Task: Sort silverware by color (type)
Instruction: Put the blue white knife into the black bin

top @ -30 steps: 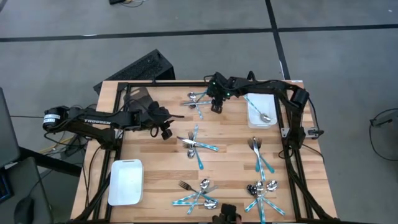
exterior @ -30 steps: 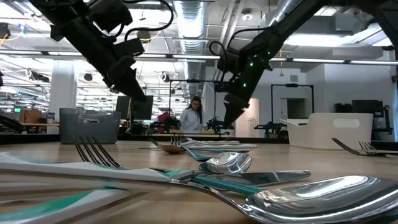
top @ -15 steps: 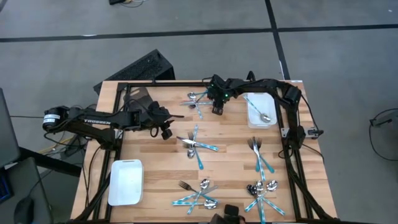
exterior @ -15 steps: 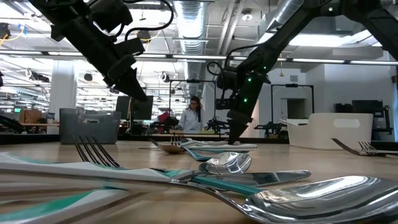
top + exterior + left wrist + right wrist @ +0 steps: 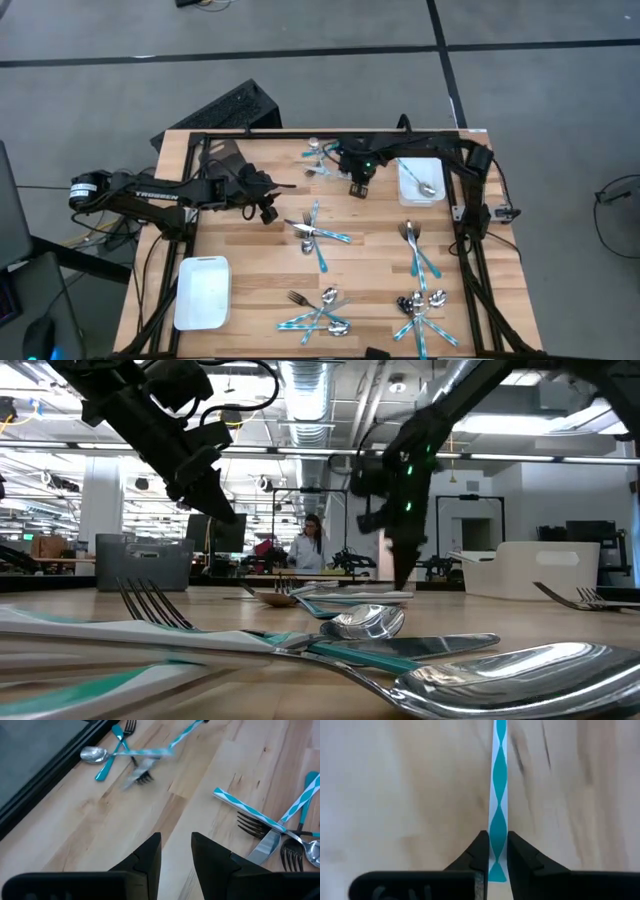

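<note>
Silverware with teal-and-white or silver handles lies in several heaps on the wooden table: a far heap (image 5: 318,160), a middle one (image 5: 318,235), and others near the front (image 5: 320,312). My right gripper (image 5: 360,188) stands low over the table beside the far heap, shut on the striped handle of a knife (image 5: 145,770). My left gripper (image 5: 266,212) hovers open at the middle left with nothing between its fingers (image 5: 176,840). My right gripper pinches the free end of the knife's teal-and-white handle (image 5: 498,827) between its two fingers. The fingers come from above and lie along the handle, which runs straight away from them over the wood. Whether the knife is clear of the table I cannot tell.
A white bin (image 5: 420,192) with a spoon in it stands at the far right. Another white bin (image 5: 203,292) sits at the near left, and a dark bin (image 5: 225,160) at the far left. Bare wood lies between the heaps.
My right gripper has come down at the far heap, shut on the knife's handle, and moved toward the near edge and a little to the right. The knife is being drawn out of the heap after it.
</note>
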